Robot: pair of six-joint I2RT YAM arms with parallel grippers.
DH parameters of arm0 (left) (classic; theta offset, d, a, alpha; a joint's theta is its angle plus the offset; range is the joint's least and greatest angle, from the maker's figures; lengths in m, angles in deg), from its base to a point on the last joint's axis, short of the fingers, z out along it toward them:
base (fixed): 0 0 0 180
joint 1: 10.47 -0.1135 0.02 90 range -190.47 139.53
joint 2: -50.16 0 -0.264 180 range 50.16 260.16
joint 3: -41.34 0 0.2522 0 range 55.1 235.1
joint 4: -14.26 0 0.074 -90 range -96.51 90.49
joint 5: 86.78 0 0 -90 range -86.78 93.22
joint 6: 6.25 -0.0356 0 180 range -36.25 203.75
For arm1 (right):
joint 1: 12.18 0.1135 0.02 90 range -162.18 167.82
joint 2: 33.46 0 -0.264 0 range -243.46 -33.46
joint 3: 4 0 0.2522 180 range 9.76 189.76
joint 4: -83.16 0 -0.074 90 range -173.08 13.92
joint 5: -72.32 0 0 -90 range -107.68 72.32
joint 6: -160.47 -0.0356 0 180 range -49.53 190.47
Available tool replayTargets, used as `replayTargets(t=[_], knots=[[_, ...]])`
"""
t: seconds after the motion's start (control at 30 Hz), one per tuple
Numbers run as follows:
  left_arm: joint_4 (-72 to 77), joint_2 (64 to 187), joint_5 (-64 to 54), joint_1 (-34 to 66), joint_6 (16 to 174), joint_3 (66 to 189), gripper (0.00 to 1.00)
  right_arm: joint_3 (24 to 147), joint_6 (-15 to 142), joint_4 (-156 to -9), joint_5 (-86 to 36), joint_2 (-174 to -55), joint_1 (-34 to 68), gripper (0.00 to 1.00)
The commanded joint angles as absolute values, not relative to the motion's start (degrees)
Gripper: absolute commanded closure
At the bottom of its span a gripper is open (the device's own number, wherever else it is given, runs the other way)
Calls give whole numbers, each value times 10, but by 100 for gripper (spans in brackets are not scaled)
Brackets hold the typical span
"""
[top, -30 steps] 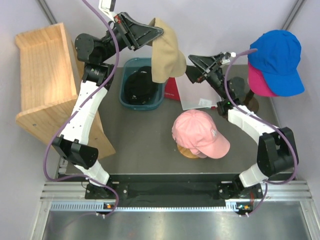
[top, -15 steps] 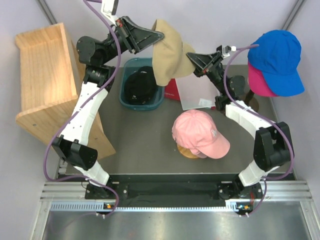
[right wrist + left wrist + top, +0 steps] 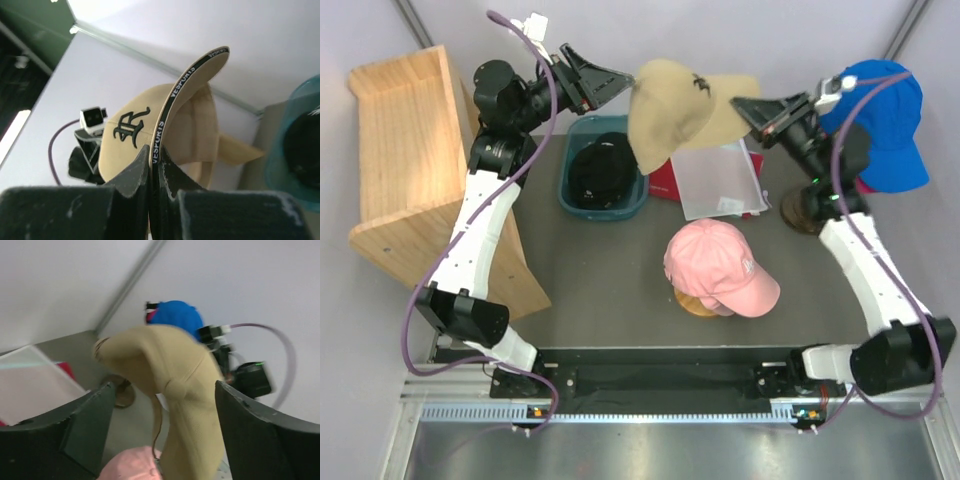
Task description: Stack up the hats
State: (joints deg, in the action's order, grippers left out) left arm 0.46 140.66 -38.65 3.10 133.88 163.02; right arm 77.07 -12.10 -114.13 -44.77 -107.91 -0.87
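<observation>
A tan hat hangs in the air at the back of the table, mostly to the right of the teal bin. My right gripper is shut on its brim, whose edge runs between the shut jaws. My left gripper stands open just left of the crown; the tan hat shows between its spread fingers, untouched. A pink hat sits on the mannequin head. A blue hat tops the stand at the right. A black hat lies in the bin.
A wooden shelf unit stands at the left. A clear plastic sheet over a red item lies behind the pink hat. The round wooden stand base is beside my right forearm.
The right gripper closed on the tan hat's brim and swung right, turning the hat. The left gripper opened and let the hat go.
</observation>
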Motion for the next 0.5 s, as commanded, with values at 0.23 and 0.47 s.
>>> replayTargets(t=[0.23, 0.47], knots=[[-191, 1408, -238, 24, 1185, 1670, 4, 1003, 155, -610, -323, -1023, 9, 100], [-198, 1408, -222, 24, 1164, 1672, 3, 933, 136, -584, -331, -1011, 19, 100]])
